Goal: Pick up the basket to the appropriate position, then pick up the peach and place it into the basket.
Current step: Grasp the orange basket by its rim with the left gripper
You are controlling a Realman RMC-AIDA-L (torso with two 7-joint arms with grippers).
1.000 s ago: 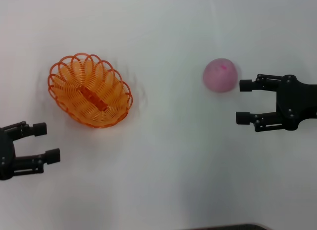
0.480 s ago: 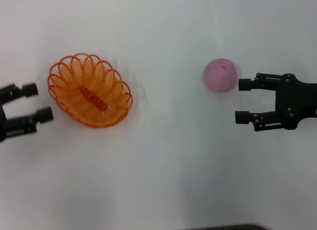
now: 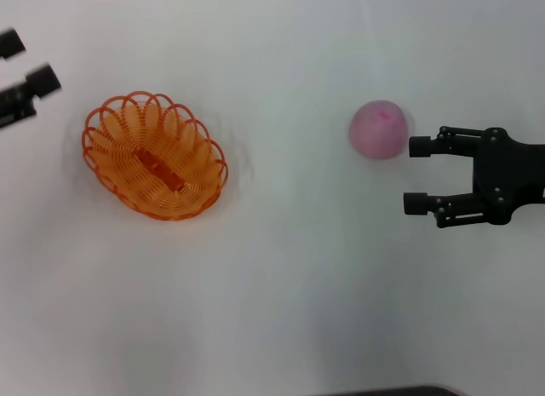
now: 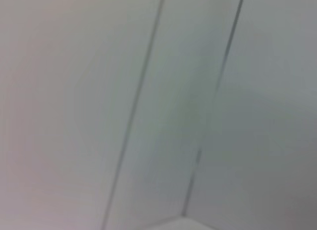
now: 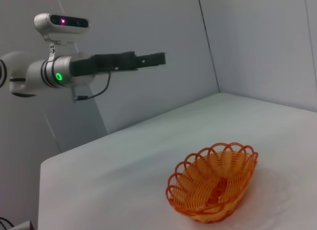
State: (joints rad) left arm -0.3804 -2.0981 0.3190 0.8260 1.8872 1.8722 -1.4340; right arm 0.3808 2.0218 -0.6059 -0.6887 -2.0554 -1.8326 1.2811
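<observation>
White desk (image 3: 281,311) is carrying the basket (image 3: 155,167) toward its left edge and the peach (image 3: 378,129) toward its right. My spread left pincer (image 3: 19,72) is hovering near the far-left corner; my right pincer (image 3: 415,175) is waiting spread beside the peach. I am judging a rim grip on the basket best.

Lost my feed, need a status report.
Left gripper open, raised far-left of basket. Right gripper open beside peach, not touching. Basket empty, nothing in the way.
</observation>
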